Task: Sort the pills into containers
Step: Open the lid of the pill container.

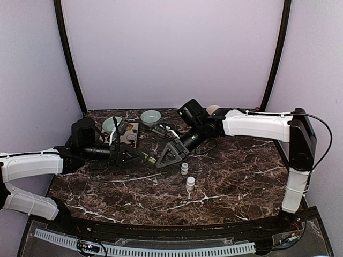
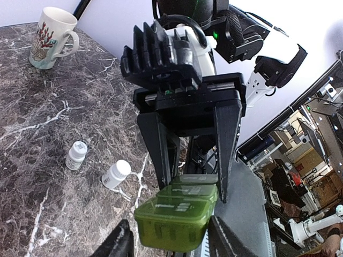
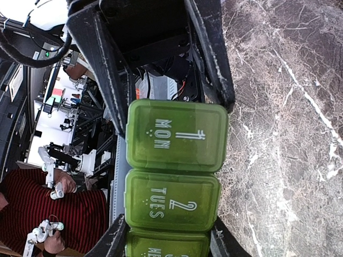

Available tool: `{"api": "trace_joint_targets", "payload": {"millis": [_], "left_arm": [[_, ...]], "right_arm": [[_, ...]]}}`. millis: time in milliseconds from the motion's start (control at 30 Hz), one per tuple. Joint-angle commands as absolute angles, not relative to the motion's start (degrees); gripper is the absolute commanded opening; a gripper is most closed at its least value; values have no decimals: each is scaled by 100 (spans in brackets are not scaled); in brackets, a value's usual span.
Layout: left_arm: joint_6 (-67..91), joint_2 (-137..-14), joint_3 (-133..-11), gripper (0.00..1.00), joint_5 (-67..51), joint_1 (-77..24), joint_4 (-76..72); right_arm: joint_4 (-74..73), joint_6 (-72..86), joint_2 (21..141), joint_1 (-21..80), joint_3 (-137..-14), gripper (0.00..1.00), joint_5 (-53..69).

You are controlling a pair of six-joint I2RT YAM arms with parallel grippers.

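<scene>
The containers (image 1: 152, 159) (image 2: 177, 219) (image 3: 177, 136) are a green row of lidded compartments marked MON, TUES and onward, all lids down. They hang above the table between both grippers. My right gripper (image 1: 161, 160) (image 3: 167, 243) (image 2: 194, 190) is shut on the box, its fingers pressed against both long sides near the TUES compartment. My left gripper (image 1: 148, 158) (image 2: 170, 243) (image 3: 177, 115) stands open, straddling the MON end with a thin gap at one side. No loose pills are in view.
Two white pill bottles (image 1: 184, 168) (image 1: 190, 184) stand on the marble just right of the grippers, capped. Two teal bowls (image 1: 112, 124) (image 1: 151, 116) and a patterned card (image 1: 129, 134) sit at the back. A cream mug (image 2: 51, 37) stands behind the right arm.
</scene>
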State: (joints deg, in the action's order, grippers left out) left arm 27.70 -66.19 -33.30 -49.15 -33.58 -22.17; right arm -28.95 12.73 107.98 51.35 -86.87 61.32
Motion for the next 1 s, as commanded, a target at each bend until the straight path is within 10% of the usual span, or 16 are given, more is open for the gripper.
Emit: {"api": "trace_joint_targets", "payload": {"millis": [0, 967], "left_arm": [[2777, -6694, -3558, 50, -4963, -3296, -2312], [3008, -7004, -3678, 39, -5411, -3286, -2574]], "right_arm": [[-2883, 1116, 10903, 5187, -8907, 33, 6361], [-3155, 915, 11055, 5299, -9228, 32, 6278]]}}
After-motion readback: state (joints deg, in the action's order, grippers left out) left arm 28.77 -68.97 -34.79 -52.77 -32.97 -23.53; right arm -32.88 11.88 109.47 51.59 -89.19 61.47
